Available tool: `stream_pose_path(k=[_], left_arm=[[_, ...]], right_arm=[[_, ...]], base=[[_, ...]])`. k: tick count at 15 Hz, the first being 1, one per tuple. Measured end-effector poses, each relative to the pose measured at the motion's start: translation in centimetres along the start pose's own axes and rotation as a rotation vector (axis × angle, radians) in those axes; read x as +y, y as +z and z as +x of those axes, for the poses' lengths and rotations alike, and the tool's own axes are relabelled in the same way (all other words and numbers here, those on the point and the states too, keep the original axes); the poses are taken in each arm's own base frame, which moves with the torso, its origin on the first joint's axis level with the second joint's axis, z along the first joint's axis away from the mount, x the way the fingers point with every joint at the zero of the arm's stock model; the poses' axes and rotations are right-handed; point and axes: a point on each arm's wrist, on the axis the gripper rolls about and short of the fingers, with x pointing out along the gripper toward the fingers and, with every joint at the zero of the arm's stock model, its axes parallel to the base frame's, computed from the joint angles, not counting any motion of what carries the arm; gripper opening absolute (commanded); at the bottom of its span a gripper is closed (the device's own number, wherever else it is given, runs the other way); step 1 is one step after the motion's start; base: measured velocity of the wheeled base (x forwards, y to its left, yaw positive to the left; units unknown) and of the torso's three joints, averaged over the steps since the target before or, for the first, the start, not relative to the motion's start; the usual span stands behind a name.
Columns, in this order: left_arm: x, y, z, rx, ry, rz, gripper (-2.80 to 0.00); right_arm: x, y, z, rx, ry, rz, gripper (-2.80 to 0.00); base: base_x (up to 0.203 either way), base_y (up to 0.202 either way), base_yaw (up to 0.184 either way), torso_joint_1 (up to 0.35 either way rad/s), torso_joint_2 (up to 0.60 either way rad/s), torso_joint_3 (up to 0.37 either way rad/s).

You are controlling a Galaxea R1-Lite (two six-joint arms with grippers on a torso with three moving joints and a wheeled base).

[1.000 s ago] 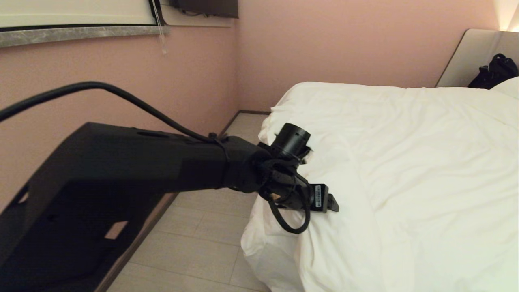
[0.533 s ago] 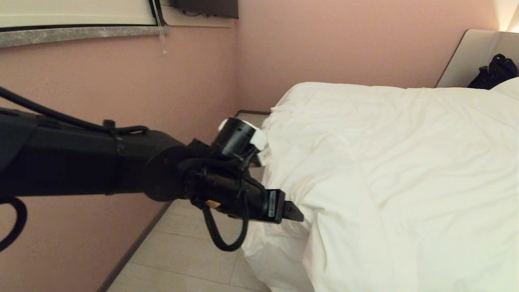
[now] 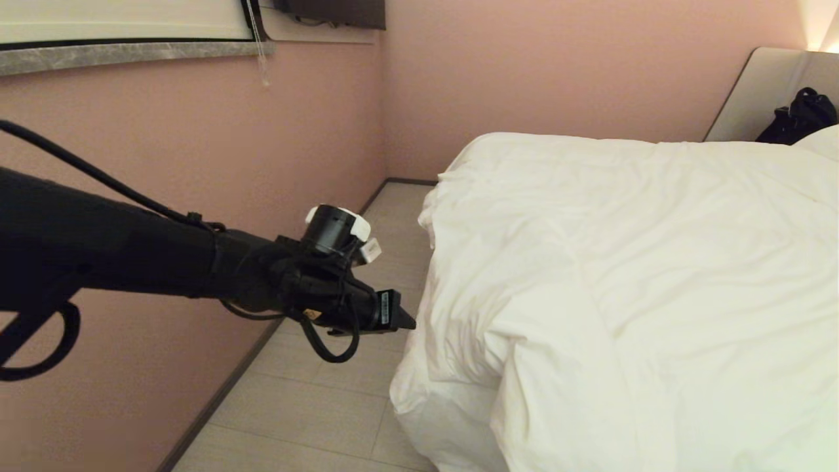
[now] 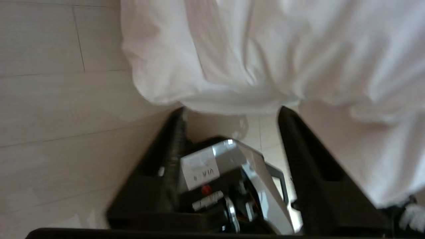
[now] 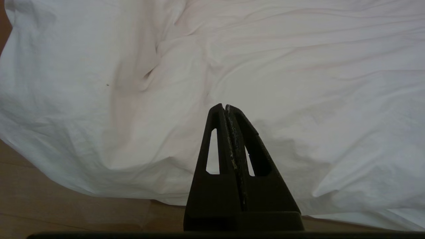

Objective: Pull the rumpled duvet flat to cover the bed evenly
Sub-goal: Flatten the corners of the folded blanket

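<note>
Left gripper (image 3: 406,321) hangs over the pale tiled floor (image 3: 314,400) just off the side edge of the bed (image 3: 446,426), its tip pointing toward the hanging cloth without touching it in the head view; in its wrist view the two black fingers (image 4: 298,132) stand parted with nothing between them, their tips close to a bulging white fold of the duvet (image 4: 265,49); the black left arm (image 3: 118,262) reaches in from the robot's left, a cable looping under the wrist; the duvet (image 3: 642,275) is spread over the bed's top with soft creases, its near corner bunched and drooping down the side toward the floor, a lower white layer showing beneath that corner; right gripper (image 5: 225,108) is clenched, both fingers pressed together on nothing, poised above the duvet's rumpled edge where it hangs over the wooden-toned floor; a pink wall (image 3: 196,144) runs along the narrow aisle beside the bed; at the far end a padded beige headboard (image 3: 754,92) rises, with a black bag (image 3: 799,115) against it and the corner of a white pillow (image 3: 822,141) just below the bag.
</note>
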Motion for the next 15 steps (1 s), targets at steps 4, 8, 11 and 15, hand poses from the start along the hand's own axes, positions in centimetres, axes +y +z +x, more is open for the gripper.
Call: stream_pose_path(k=[4,8,11,15], left_arm=[[1.9,0.8,2.4,-0.058,-0.003,-0.021,-2.80],[2.2,1.7,4.1,-0.072,-0.010,-0.103,-2.80],[2.1,1.7,5.2,-0.029,0.006,-0.166,-2.80],[2.8,0.5,5.8,0.018,0.011,0.011,-2.80]], right_arm=[[0.0,0.0,0.0,-0.001,0.000,0.000,-2.80],[0.0,0.0,0.0,0.000,0.000,0.000,-2.80],[0.0,0.0,0.0,0.000,0.000,0.000,-2.80],[0.0,0.0,0.0,-0.001,0.000,0.000,-2.80]], base=[[0.000,0.000,0.000,0.000,0.00,0.000],[0.000,0.000,0.000,0.000,0.00,0.000],[0.000,0.000,0.000,0.000,0.00,0.000],[0.000,0.000,0.000,0.000,0.00,0.000]])
